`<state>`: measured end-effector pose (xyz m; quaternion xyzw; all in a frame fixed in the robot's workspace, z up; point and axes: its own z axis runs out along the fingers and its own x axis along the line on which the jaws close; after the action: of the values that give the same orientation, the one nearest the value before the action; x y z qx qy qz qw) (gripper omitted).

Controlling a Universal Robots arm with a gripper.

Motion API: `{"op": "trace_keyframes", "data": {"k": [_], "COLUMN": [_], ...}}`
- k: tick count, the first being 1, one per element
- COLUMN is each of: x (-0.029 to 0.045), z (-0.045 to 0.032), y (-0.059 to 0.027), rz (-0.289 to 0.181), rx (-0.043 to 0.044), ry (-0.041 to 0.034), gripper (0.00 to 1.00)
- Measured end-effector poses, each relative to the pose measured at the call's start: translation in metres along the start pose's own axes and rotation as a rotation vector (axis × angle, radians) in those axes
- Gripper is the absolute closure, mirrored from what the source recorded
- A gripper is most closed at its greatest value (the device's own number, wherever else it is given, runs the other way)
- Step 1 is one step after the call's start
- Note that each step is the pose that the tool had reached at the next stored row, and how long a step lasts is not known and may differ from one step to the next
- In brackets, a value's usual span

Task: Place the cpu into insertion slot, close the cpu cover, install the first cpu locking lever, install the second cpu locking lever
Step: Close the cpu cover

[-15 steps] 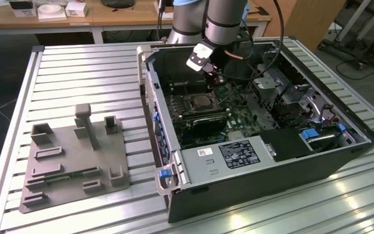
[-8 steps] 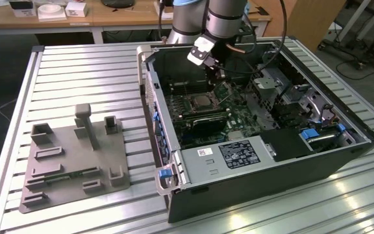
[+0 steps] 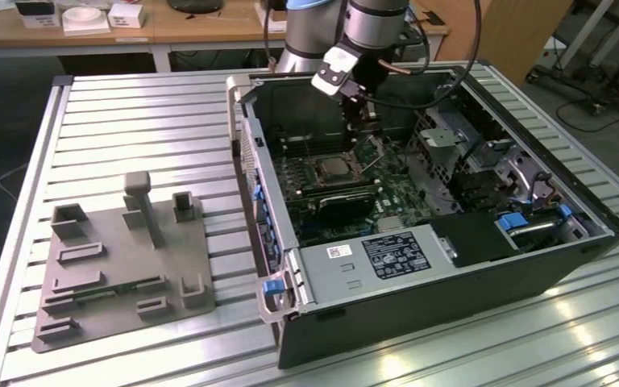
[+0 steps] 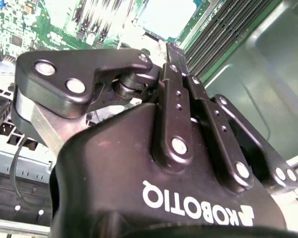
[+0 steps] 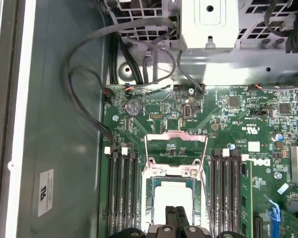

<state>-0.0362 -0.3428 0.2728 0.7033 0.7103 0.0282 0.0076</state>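
Observation:
The cpu (image 5: pixel 174 196) lies silvery and flat in the insertion slot (image 3: pixel 327 182) on the green board. It also shows as a bright square (image 4: pixel 169 17) in the second wrist view. The cpu cover (image 5: pixel 171 172) appears to stand open beside the chip as a metal frame. Two thin wire levers (image 5: pixel 148 151) (image 5: pixel 204 153) run out from the socket, apparently unlatched. My gripper (image 5: pixel 175 214) hangs right over the chip's edge with its black fingers pressed together and nothing visible between them. It shows inside the open case (image 3: pixel 366 129) and from behind (image 4: pixel 170 49).
Black memory slots (image 5: pixel 121 188) (image 5: pixel 228 188) flank the socket. Loose black cables (image 5: pixel 84 89) loop beside the board, and a metal drive cage (image 5: pixel 208 22) stands beyond it. A grey labelled box (image 3: pixel 380 254) fills the case front. A grey fixture plate (image 3: pixel 126 258) lies on the slatted table.

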Motion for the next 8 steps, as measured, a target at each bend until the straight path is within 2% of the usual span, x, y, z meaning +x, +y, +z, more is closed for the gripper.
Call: {"op": "trace_keyframes", "data": {"k": [8], "x": [0.0005], "z": [0.0011], "y": [0.0173], "rz": [0.000], "rx": [0.0008], "ry": [-0.0002], "gripper": [0.90]}}
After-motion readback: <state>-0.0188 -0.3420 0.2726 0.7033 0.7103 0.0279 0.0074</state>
